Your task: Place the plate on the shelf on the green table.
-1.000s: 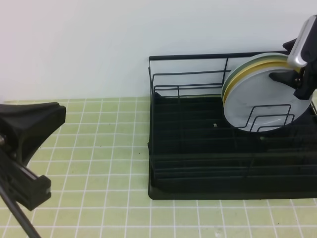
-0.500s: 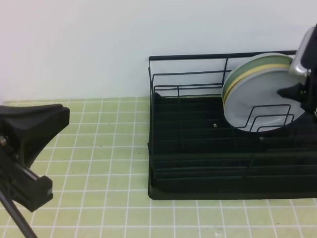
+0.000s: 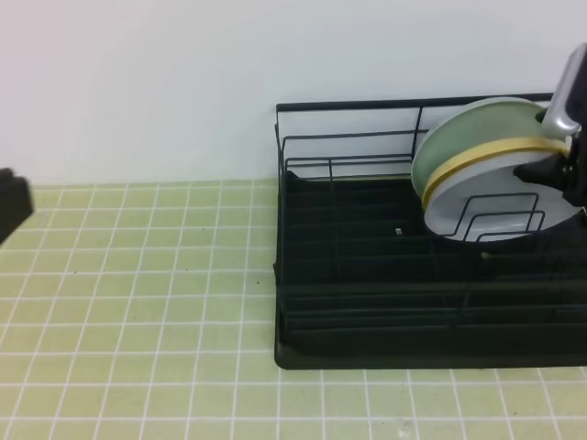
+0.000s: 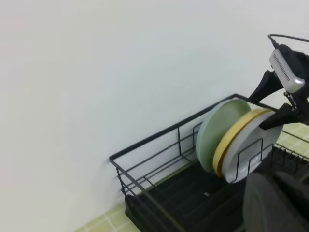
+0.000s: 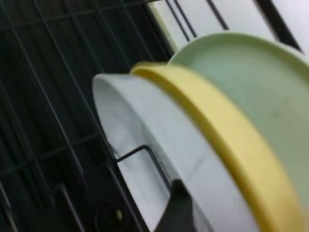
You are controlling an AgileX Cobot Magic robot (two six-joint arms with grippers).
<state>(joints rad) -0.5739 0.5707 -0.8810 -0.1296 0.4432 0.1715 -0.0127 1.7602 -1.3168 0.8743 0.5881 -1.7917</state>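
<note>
A grey plate [image 3: 472,197] stands on edge in the rack [image 3: 367,302], likely stiff, smooth and slippery, best pinched at its rim; right gripper [image 3: 561,174] fingers apart beside it, left gripper's fingers together.

The right gripper [image 4: 288,115] has matte black, tapered fingers [image 4: 273,120]. Above it, at 12 o'clock, sits a silver rectangular camera module [image 4: 286,71] with a vented face; a thin black cable [image 4: 285,37] loops over it. The left arm [image 3: 13,202] is black.

Smooth matt grey-blue plate [image 3: 477,197], black wire shelf [image 3: 367,275], tiled green table [image 3: 138,302] with white grout
</note>
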